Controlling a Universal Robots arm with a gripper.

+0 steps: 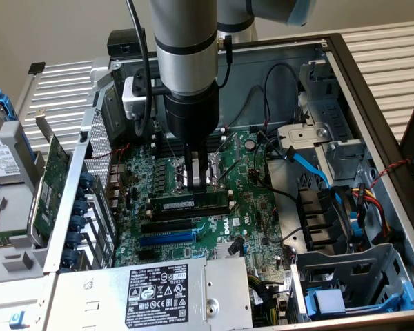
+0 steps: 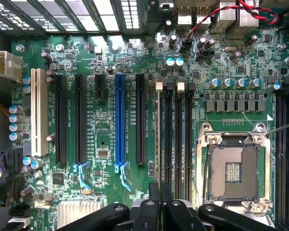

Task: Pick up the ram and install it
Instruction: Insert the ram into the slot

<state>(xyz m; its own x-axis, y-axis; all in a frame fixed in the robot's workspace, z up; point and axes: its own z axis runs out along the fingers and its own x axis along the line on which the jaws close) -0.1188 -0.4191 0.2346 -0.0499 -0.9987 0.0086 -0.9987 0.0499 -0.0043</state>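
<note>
Green circuit board fills the floor of the open computer case [image 1: 372,117]: the motherboard [image 1: 217,231], with the arm reaching straight down over its middle. The ram [image 1: 190,205] stands on edge in a black memory slot near the centre of the board. It runs parallel to the board edge that meets the grey power supply [image 1: 159,289], and its white label faces that edge. In the wrist view the ram [image 2: 157,139] shows edge-on as a thin line in the slot nearest the long black expansion slots, between the blue slot [image 2: 120,120] and the bare processor socket [image 2: 232,171]. A white end clip sits at its far end.

The gripper [image 1: 196,185] hangs directly over the ram near its mid-length. Its two fingers are drawn together, and their tips are at the ram's upper edge. Whether they actually touch that edge cannot be told. From the wrist, the gripper [image 2: 161,192] shows as two black fingertips side by side, covering the near part of the ram's slot.

Beside the ram, the neighbouring memory slots [image 2: 180,139] toward the socket stand open. A white slot [image 2: 37,110] lies near the opposite board edge. At the exterior view's left, outside the case wall, a larger green expansion card [image 1: 52,179] leans upright. A blue cable [image 1: 310,169] curves across the drive bay at the exterior view's right.
</note>
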